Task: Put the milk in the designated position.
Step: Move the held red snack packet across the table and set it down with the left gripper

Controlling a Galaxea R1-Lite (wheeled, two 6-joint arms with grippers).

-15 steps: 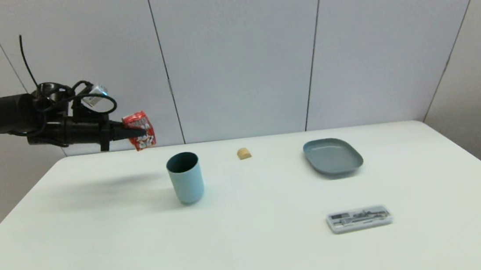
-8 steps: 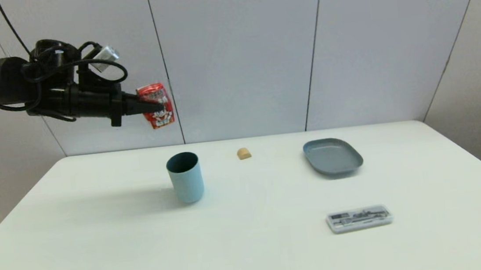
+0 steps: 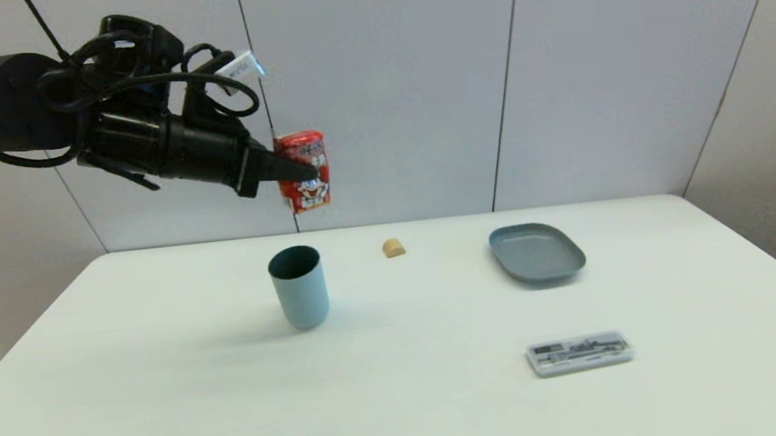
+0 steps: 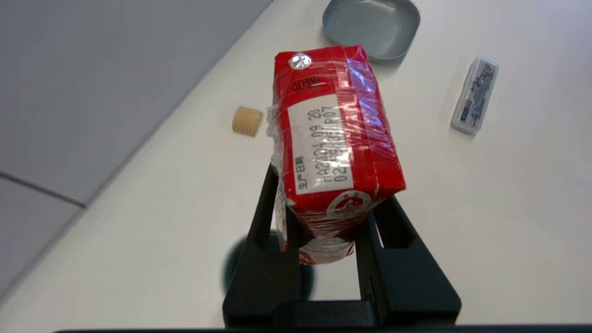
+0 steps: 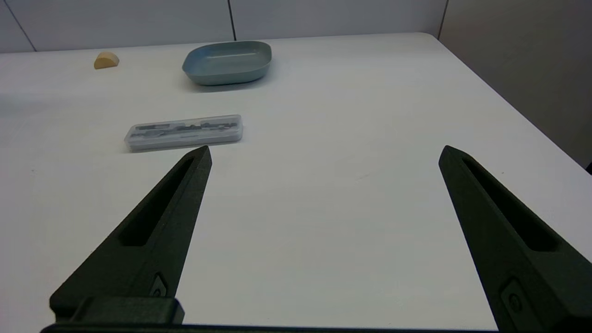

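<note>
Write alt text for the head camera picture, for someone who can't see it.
The left gripper holds the red milk carton in the air above a white table. On the table stand a light-blue cup, a small tan block, a grey-blue tray and a clear flat case.

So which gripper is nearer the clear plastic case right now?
Right. The right gripper sits open low over the table, with the clear plastic case just ahead of its fingertips. The left gripper is high above the blue cup, shut on the milk.
</note>
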